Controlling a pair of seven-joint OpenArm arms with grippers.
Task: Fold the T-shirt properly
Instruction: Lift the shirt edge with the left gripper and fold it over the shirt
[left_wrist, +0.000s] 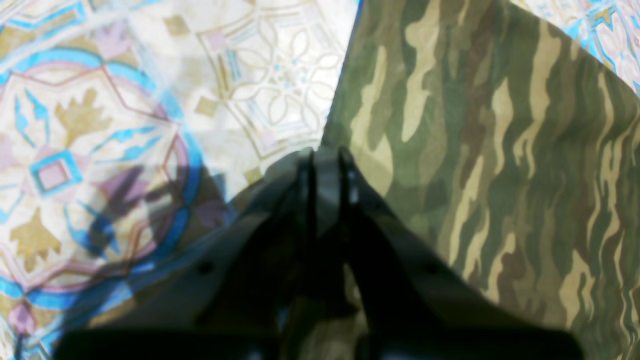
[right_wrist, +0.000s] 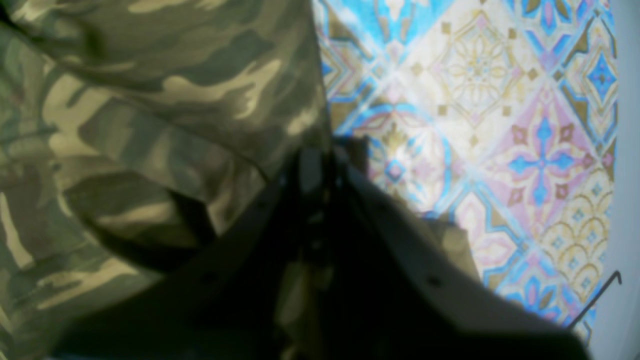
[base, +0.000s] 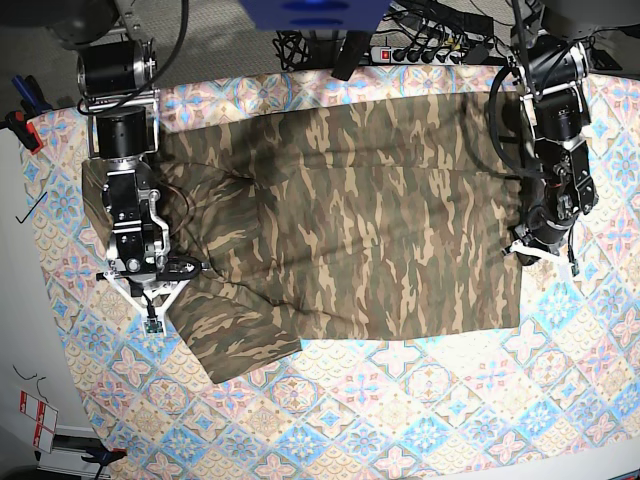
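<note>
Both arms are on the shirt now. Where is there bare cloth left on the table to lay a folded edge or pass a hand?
Widest free patch: the tablecloth along the near edge, below the T-shirt hem and sleeve. A narrower strip lies beyond the left gripper, toward the table's edge. It is crowded at the far edge, where the cables and arm bases sit, and around the right gripper.

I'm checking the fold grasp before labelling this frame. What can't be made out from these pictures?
- Left claw: pinched on the T-shirt edge; the contact is dark and blurred in the left wrist view.
- Right claw: the fabric between the tips is lost in shadow in the right wrist view.
- Collar and label: not visible in any view.
- Far hem: partly hidden under cables and mounts in the base view.
</note>
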